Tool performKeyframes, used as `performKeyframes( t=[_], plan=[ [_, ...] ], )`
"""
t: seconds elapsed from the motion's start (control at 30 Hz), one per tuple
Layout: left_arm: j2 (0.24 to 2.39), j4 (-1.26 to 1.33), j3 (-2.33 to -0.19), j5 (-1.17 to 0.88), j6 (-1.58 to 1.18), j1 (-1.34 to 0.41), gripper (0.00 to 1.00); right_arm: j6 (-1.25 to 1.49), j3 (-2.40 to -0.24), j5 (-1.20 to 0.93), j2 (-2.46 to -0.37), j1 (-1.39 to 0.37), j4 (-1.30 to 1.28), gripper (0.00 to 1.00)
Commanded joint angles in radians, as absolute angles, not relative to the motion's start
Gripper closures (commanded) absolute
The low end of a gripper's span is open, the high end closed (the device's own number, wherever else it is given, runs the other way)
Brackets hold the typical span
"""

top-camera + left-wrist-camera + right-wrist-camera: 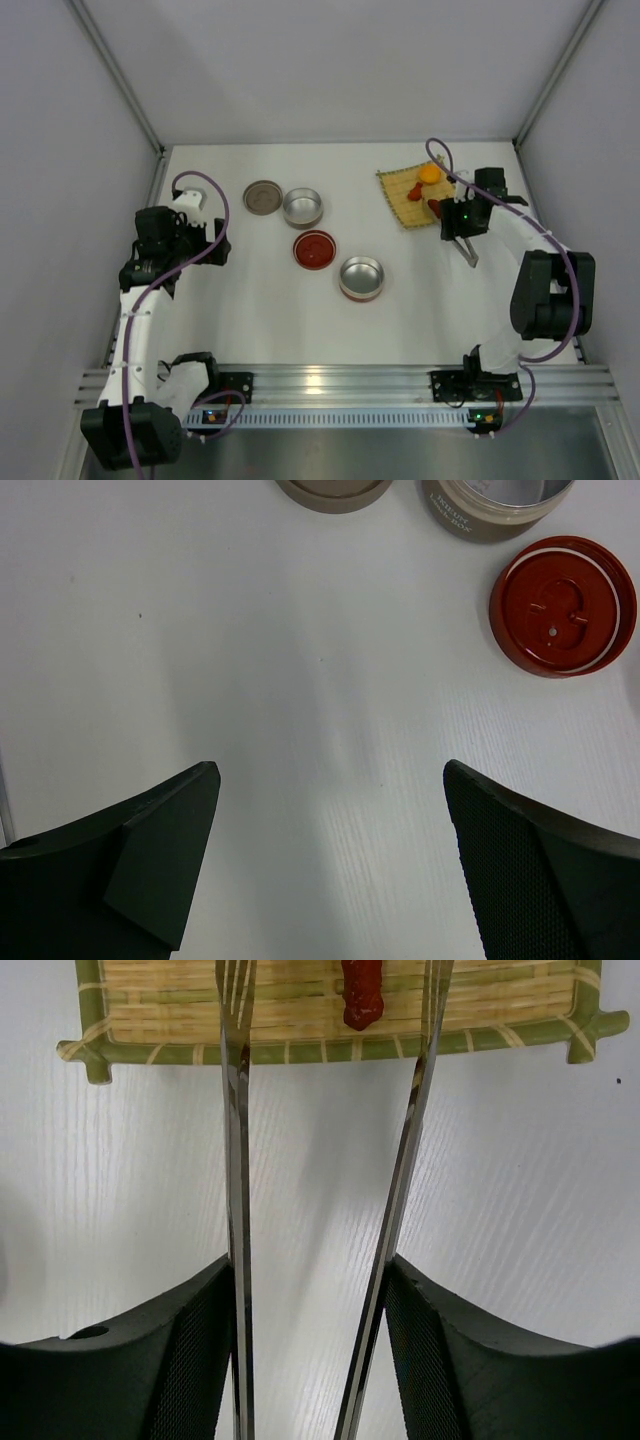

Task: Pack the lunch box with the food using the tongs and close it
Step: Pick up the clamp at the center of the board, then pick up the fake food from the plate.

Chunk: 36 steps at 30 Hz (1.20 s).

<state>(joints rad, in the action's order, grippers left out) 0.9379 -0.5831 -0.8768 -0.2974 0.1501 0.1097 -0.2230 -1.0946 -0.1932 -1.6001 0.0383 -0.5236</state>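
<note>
The silvery tongs (237, 1160) are held by my right gripper (310, 1260), whose fingers press on both thin arms from outside. The tong tips reach over the bamboo mat (300, 1052) and straddle a dark red food piece (362, 995). From above, the right gripper (455, 225) is at the mat's (398, 197) near right corner, beside the round orange piece (430, 173) and two dark red pieces (415, 192). The lunch box lies in parts: two steel bowls (302, 207) (361, 277). My left gripper (330, 770) hovers open and empty over bare table.
A brown lid (263, 196) lies left of the far bowl and a red lid (314, 249) lies between the two bowls. In the left wrist view the red lid (562, 605) is at upper right. Grey walls close in the table on three sides.
</note>
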Motion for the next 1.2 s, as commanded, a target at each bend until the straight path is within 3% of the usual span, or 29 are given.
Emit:
performKeyframes(
  t=[0.0, 0.63, 1.17],
  plan=[
    [0.922, -0.537, -0.890, -0.305, 0.137, 0.112, 0.01, -0.248, -1.152, -0.221, -1.557, 0.046, -0.583, 0.44],
    [0.936, -0.538, -0.900, -0.316, 0.123, 0.112, 0.02, -0.288, -1.383, -0.215, -1.473, 0.052, -0.761, 0.50],
    [0.948, -0.526, -0.894, -0.339, 0.112, 0.110, 0.02, -0.219, -1.597, -0.282, -1.725, 0.101, -0.724, 0.51]
  ],
)
